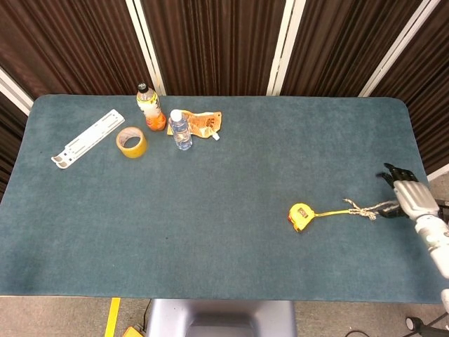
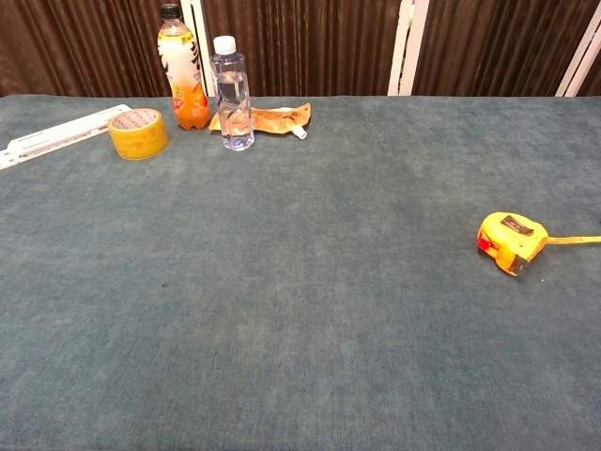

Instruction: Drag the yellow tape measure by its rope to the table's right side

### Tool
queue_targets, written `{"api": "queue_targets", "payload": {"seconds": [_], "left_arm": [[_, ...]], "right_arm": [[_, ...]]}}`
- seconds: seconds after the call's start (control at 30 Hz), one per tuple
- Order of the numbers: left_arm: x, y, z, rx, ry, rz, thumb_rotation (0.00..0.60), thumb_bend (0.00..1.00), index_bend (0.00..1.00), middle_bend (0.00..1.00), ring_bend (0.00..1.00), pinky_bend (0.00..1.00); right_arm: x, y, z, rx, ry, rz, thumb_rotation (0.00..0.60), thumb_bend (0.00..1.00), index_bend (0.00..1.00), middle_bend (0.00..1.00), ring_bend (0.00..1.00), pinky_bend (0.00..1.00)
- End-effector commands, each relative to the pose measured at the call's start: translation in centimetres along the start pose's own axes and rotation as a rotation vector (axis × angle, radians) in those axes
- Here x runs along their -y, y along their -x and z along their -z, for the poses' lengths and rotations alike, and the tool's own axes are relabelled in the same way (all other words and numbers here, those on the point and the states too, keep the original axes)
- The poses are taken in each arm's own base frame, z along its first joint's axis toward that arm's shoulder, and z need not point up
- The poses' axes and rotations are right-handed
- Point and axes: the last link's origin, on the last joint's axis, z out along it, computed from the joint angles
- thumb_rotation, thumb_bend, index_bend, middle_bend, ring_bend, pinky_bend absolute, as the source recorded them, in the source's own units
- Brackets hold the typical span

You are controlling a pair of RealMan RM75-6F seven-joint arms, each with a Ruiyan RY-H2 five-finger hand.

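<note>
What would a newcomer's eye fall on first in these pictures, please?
Probably the small yellow tape measure lying alone on the blue-green table's right half, its rope running to the right robot hand at the edge. Next, the clutter at the far left: an orange drink bottle and a yellow tape roll.

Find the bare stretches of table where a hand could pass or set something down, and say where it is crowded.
Bare: the whole near half left of the tape measure, and the far right corner. Crowded: the far left, around the tape roll, bottles and wrapper.
</note>
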Motion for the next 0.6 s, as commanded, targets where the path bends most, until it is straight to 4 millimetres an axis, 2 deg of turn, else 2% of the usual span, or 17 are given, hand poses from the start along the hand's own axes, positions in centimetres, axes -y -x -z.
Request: {"api": "queue_targets", "payload": {"seconds": [0.03,0.13,0.23,0.37,0.47,0.6], "left_arm": [[0.1,-0.1,0.0,-0.002,-0.002,0.004,0.600,0.54,0.06,0.00,0.00,0.06],[0.1,-0.1,0.0,-0.004,0.001,0.006,0.600,0.54,0.06,0.00,0.00,0.06],[0.1,-0.2,0.0,-0.003,0.003,0.007,0.600,0.54,0.06,0.00,0.00,0.06],[0.2,-0.1,0.0,0.001,0.000,0.005,0.600,0.54,0.06,0.00,0.00,0.06],[0.3,-0.2,-0.1,0.000,-0.002,0.007,0.600,0.54,0.06,0.00,0.00,0.06],[0.3,-0.1,-0.2,0.007,0.004,0.012,0.600,0.54,0.06,0.00,0.00,0.06]], "right_arm": [[2.9,-1.5,0.0,-0.017,-0.059,0.006,0.600,0.08,0.00,0.00,0.00,0.00],[5.4,-1.9,0.3,-0.034,-0.112,-0.002,0.600,0.06,0.00,0.00,0.00,0.00],[8.5,-2.8,0.9,-0.137,-0.196,-0.079,0.600,0.06,0.00,0.00,0.00,0.00],[13.2,-3.9,3.4,-0.286,-0.344,-0.205,0.600,0.09,0.00,0.00,0.00,0.00],[15.2,-4.2,6.1,-0.306,-0.403,-0.206,0.600,0.13,0.07,0.00,0.00,0.00],[15.9,-3.3,9.6,-0.262,-0.389,-0.129,0.600,0.14,0.13,0.00,0.00,0.00]]}}
